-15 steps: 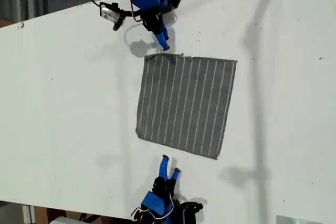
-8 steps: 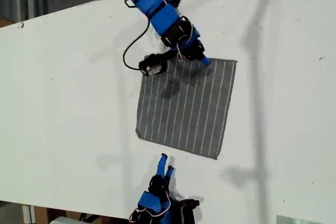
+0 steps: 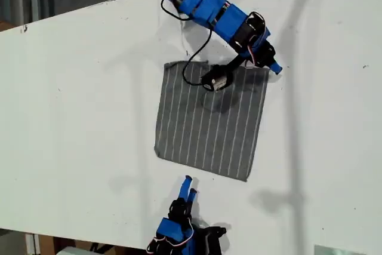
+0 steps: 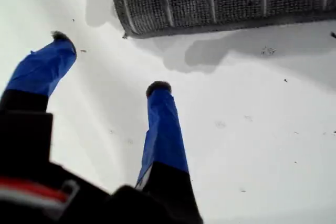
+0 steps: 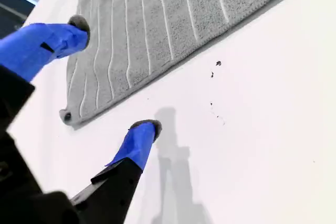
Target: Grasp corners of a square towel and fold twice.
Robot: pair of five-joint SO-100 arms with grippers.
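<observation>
Desk (image 3: 71,117) surface, white and bare in most places, carries the square towel (image 3: 209,117), which lies flat and fully spread, grey with thin white stripes.

Beyond the towel's far edge in the exterior view, my second arm (image 3: 218,13) reaches in over the cloth, blue with black joints. A black cable (image 3: 190,76) loops from it above the towel, and its small camera (image 3: 215,80) hangs over the striped cloth.

My second end effector (image 3: 276,68) sits at the towel's corner (image 3: 265,71) toward the exterior view's upper right. Its jaws are spread wide with nothing between them. In the second wrist view, my second end effector (image 5: 113,74) has one fingertip over the stripes and the other over bare desk just off the hem.

My first end effector (image 3: 190,186) hangs near the towel's opposite edge, apart from the cloth. Its jaws are parted too and hold nothing. The first wrist view shows it (image 4: 110,61) over bare desk, with a hemmed corner (image 4: 126,32) ahead.

A few dark specks (image 5: 215,69) dot the desk just beside the towel's hem.
</observation>
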